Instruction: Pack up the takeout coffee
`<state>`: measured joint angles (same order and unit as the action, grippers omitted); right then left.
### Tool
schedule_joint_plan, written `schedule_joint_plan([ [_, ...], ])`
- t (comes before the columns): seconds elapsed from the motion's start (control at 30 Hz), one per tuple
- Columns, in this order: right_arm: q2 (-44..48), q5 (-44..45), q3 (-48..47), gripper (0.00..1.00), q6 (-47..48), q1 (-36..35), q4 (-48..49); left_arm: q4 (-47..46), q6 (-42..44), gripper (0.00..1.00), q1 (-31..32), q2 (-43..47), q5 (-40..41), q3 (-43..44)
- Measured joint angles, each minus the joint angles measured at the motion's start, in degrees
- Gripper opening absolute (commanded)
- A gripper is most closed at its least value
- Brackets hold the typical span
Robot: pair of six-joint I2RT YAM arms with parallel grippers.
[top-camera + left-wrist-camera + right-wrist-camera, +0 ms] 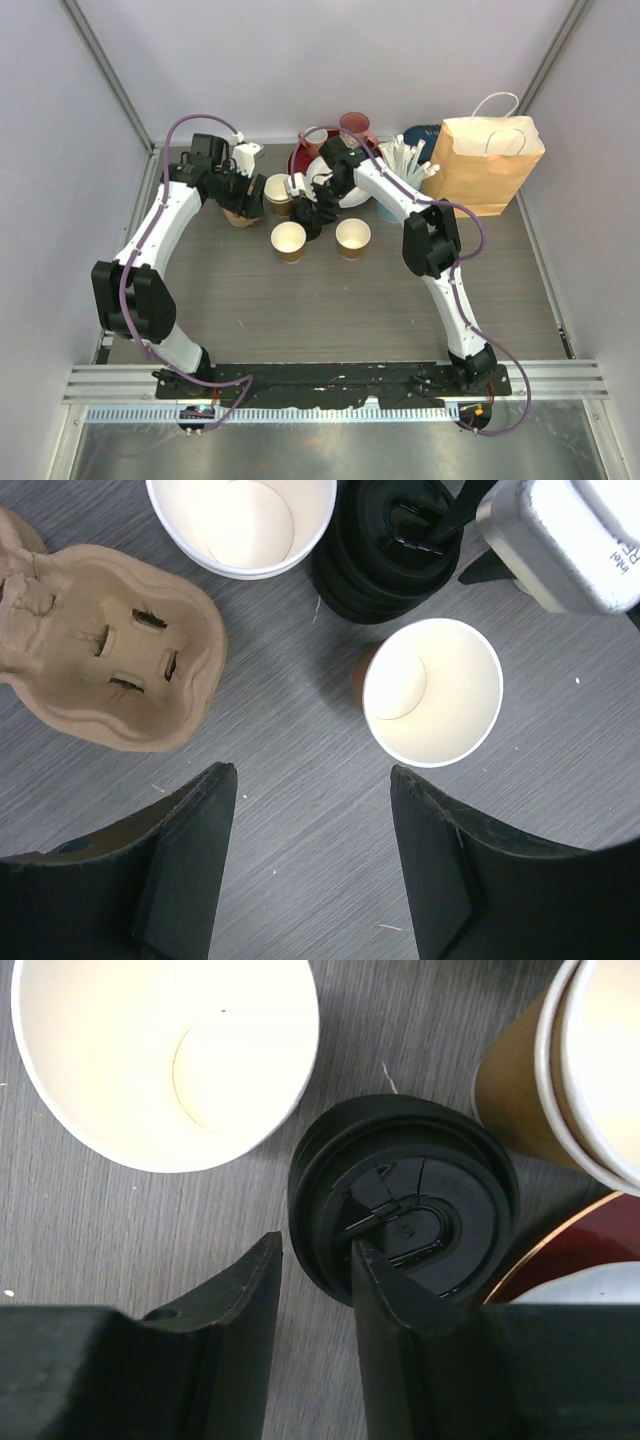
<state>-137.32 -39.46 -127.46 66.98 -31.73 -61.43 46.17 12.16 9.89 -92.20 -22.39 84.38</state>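
Three tan paper cups, white inside and without lids, stand mid-table: one (288, 241), one (352, 237) and one further back (279, 190). A stack of black lids (311, 219) stands between them. My right gripper (306, 203) hangs just over the stack. In the right wrist view its jaws (315, 1243) are partly open and straddle the left rim of the top lid (420, 1205), not clamped. My left gripper (243, 186) is open and empty (312, 771) over bare table, with a cup (432, 692) just ahead and the brown cup carrier (100, 650) to its left.
A brown paper bag (490, 160) stands at the back right. A light-blue cup of straws (398, 170), a red bowl with white plates (303, 160) and mugs (354, 125) crowd the back. Nested cups (585, 1070) stand left of the lids.
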Motion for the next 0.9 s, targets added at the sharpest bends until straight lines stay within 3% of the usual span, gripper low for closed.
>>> schedule_joint_plan([
  [0.13,-0.1,0.3,-0.7,0.2,0.2,0.0,0.3,0.0,0.0,0.67,0.0,0.0,-0.2,0.0],
  [0.33,-0.1,0.6,-0.7,0.09,0.4,-0.1,0.6,0.0,0.0,0.67,0.0,0.0,-0.2,0.0],
  [0.63,1.0,0.7,-0.5,0.02,0.7,-0.4,-0.2,0.5,0.0,0.67,0.0,0.0,-0.9,0.0],
  [0.9,7.4,1.0,0.7,0.02,0.3,-0.6,-0.4,1.1,0.0,0.67,0.0,0.0,-1.5,0.0],
])
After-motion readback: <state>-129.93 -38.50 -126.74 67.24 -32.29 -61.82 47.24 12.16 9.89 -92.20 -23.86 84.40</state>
